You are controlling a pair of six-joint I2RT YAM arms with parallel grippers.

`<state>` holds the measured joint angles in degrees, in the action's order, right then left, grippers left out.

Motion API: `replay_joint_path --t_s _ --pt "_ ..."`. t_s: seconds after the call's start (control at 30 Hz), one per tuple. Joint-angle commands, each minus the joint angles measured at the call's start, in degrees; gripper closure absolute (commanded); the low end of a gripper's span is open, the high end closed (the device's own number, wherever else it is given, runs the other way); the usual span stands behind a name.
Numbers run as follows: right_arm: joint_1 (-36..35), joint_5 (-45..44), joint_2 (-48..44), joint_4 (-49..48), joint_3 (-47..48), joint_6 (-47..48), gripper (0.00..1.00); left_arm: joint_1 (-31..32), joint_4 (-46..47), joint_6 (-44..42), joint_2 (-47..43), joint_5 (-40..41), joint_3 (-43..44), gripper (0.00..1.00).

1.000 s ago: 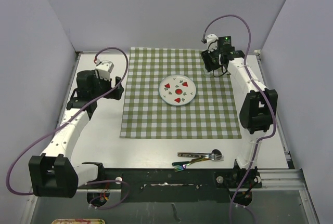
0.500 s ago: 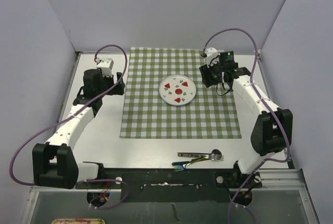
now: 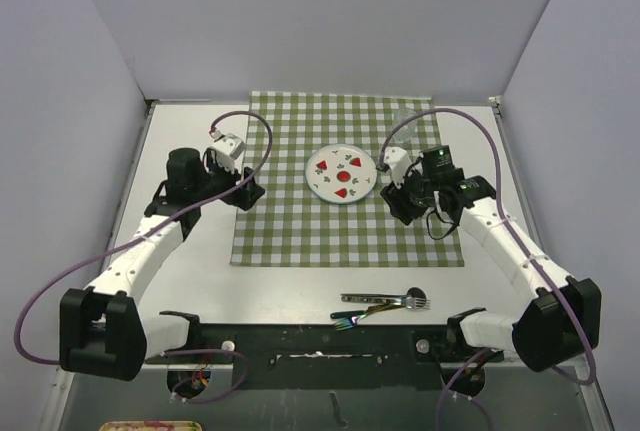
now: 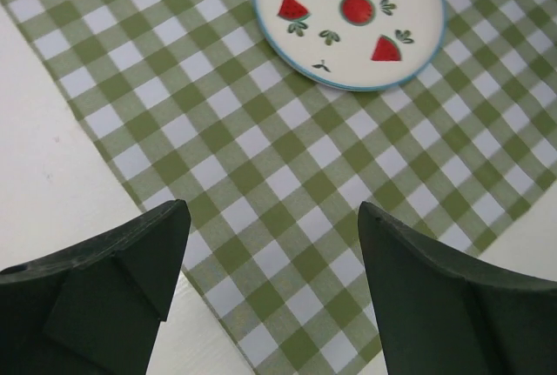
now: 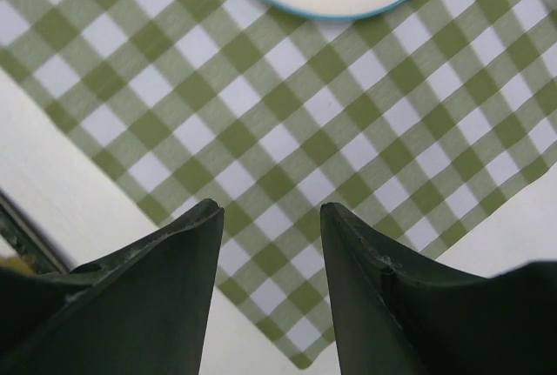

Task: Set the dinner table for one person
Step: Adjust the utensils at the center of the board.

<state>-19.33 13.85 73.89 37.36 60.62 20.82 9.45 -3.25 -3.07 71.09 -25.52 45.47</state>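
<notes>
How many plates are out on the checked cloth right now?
1. The plate lies flat near the middle of the cloth. No other plate shows, and nothing seems to be hiding one.

Overhead camera looks down; wrist cameras (close, downward) share the plate point(image 4: 348, 18).

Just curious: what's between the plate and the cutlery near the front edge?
Top view: only checked cloth, then bare white table, between plate and cutlery.
</notes>
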Motion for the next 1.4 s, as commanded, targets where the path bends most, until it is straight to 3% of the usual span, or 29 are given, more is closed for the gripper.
replay_joint_path --t_s 0.0,0.27,0.57,0.77,0.93,1.07,1.37 --pt "-0.18 3.80 -7.65 6.17 -3.63 10.08 0.50 0.30 -3.58 -8.73 -6.94 -12.32 2.33 0.23" --pt "-0.18 1.94 -14.81 14.66 -8.71 21.21 0.51 0.26 -28.26 -21.09 -12.04 -18.42 8.90 0.22" --pt "-0.48 13.63 -14.44 17.04 -9.06 19.02 0.48 0.98 -45.28 -27.52 -17.94 -21.92 10.58 0.22" --pt "-1.38 19.15 -14.53 14.78 -10.22 15.92 0.47 1.09 -48.35 -26.12 -22.28 -19.64 10.34 0.23" --pt "-4.77 15.33 -15.67 12.95 -12.54 17.62 0.46 0.62 -51.75 -25.91 -26.10 -19.42 9.69 0.22" --pt "-7.60 12.74 -11.81 13.61 -13.03 21.06 0.46 -1.31 -54.55 -25.60 -26.64 -24.00 10.03 0.22" --pt "-13.22 6.56 -6.88 13.50 -13.06 23.91 0.48 -4.47 -53.84 -24.49 -27.15 -28.25 9.15 0.23"
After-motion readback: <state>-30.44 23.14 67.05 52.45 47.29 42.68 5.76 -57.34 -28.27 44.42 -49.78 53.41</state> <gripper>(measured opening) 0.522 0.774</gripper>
